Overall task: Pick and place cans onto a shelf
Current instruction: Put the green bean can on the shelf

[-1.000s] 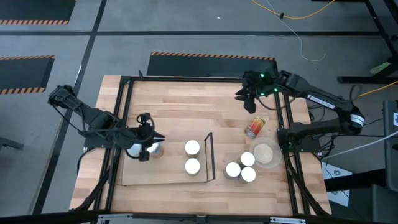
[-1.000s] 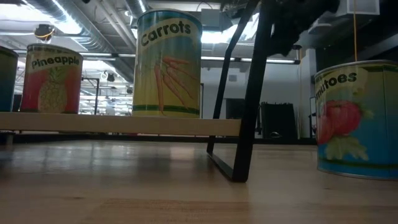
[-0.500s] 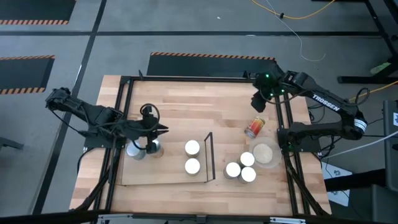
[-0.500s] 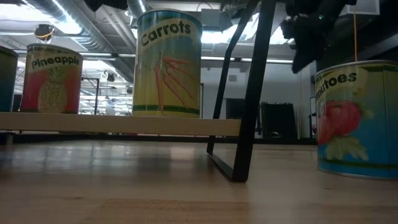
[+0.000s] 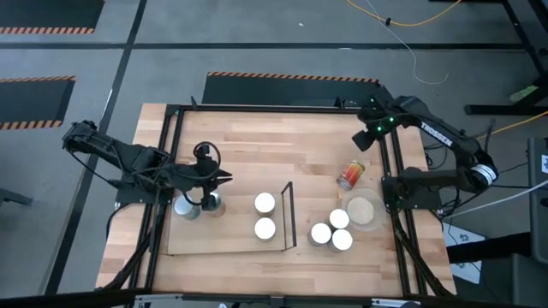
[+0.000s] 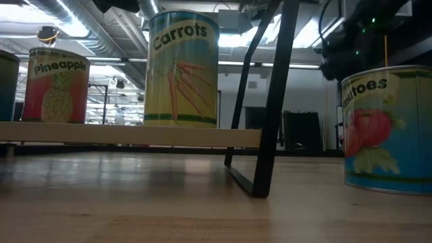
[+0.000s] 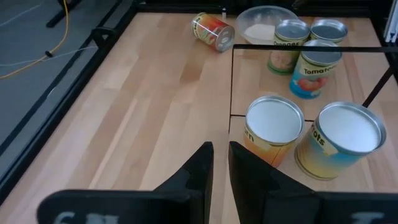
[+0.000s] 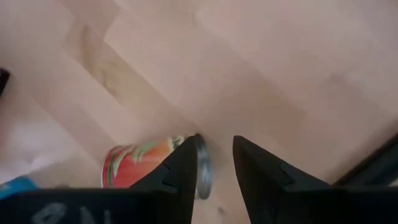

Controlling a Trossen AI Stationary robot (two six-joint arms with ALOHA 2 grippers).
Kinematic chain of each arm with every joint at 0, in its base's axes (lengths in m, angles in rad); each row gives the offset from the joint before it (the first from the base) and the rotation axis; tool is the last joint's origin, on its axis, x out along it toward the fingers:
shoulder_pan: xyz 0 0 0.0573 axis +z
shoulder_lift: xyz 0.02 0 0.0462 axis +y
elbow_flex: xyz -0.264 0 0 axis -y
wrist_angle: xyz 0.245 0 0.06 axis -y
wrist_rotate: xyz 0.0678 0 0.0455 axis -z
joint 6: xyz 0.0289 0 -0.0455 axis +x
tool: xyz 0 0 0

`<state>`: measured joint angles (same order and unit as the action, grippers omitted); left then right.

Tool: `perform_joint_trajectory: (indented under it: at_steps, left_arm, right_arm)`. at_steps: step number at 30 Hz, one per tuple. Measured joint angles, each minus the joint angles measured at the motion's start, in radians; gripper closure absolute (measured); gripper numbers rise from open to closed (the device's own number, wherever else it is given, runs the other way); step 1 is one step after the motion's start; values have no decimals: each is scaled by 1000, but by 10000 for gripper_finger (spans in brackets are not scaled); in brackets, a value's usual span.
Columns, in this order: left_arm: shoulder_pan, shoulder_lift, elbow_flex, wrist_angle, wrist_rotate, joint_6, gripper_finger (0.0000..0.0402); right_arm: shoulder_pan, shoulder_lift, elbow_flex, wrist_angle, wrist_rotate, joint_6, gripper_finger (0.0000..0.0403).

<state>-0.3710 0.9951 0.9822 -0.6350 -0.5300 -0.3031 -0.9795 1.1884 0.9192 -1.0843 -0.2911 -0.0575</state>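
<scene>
Four cans stand on the shelf: two at its left end and two near its black frame. Right of the frame, three cans stand on the table. A red-and-yellow can lies on its side farther back. My right gripper hangs above this can, open and pointing steeply down, with nothing between its fingers. My left gripper hovers just beyond the shelf's left-end cans, with only a narrow gap at its fingertips and nothing held.
A clear bowl sits by the three standing cans near the table's right edge. A black rail frame runs around the tabletop. Bare wood lies at the far middle of the table.
My right gripper has swung toward the table's right edge, sunk and tipped steeply downward, ending above the fallen can. My left gripper has drawn back from the two left-end cans toward the far edge. The cans stand as before.
</scene>
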Motion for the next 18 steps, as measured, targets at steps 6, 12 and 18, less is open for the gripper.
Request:
perform_joint_trajectory:
  at_steps: [6, 12, 18]
  left_arm:
    - [0, 0, 0, 0, 0, 0, 358]
    - [0, 0, 0, 0, 0, 0, 358]
    - [0, 0, 0, 0, 0, 0, 358]
  right_arm:
    - [-20, 72, -56, 2, -26, -3, 295]
    - [-20, 131, -77, -4, -57, -23, 295]
    - [-20, 174, -77, -4, -146, -53, 295]
